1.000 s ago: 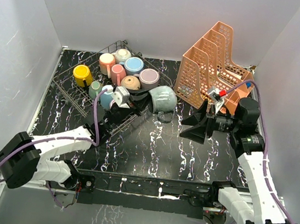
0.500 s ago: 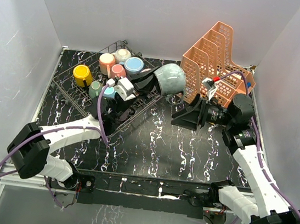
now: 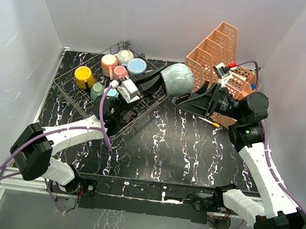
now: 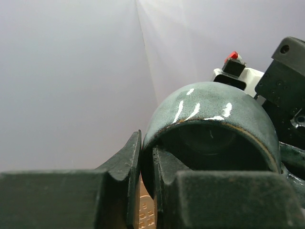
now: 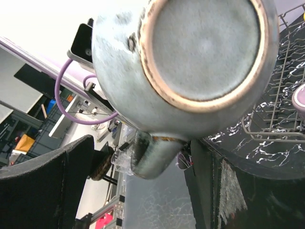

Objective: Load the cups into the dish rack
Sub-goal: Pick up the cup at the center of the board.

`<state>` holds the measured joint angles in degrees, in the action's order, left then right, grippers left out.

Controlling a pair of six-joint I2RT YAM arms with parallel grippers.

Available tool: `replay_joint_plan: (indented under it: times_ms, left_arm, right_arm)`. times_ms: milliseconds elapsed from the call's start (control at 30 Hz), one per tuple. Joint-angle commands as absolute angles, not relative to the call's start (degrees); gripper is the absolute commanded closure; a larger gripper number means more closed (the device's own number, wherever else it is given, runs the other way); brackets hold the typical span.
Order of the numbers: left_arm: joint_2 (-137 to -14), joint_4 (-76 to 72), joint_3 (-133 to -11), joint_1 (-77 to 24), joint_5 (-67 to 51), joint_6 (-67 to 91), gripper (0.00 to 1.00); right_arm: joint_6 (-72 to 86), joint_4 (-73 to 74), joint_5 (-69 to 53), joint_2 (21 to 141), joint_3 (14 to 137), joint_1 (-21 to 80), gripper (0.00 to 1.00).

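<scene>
A grey-green cup (image 3: 178, 79) hangs in the air between the dish rack (image 3: 72, 96) and the orange organizer. My left gripper (image 3: 156, 84) is shut on its rim, one finger inside and one outside (image 4: 147, 147). In the left wrist view the cup (image 4: 214, 107) opens toward the camera. My right gripper (image 3: 187, 95) is open at the cup's far side. In the right wrist view the cup's base (image 5: 202, 47) faces the camera and its handle (image 5: 151, 153) hangs between my spread fingers (image 5: 143, 145), touching neither. Several cups stand in the rack: yellow (image 3: 83, 76), pink (image 3: 109, 62), cream (image 3: 125, 57), blue (image 3: 137, 66).
The orange tiered organizer (image 3: 218, 47) stands at the back right, close behind my right arm. The rack's wire edge (image 5: 286, 102) and a lilac cup (image 5: 299, 98) show at the right of the right wrist view. White walls enclose the black marbled table (image 3: 177, 146).
My left gripper has lifted the grey-green cup higher and to the right. My right gripper has swung left and up to the cup and opened wider.
</scene>
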<state>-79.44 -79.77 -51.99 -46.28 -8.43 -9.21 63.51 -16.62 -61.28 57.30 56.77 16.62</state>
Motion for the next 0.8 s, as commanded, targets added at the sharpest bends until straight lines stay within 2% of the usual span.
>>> replay_joint_plan:
  times_ms: [0, 767]
  left_arm:
    - [-78.13, -87.6, -56.25, -46.31, -9.83, -8.92, 1.0]
    - [-80.77, -88.06, -55.23, -46.31, -10.12, -10.17, 1.0]
  right_arm:
    - [67.6, -19.42, -57.93, 57.29, 60.31, 17.14, 0.16]
    - [70.24, -14.4, -54.71, 57.66, 58.39, 17.84, 0.43]
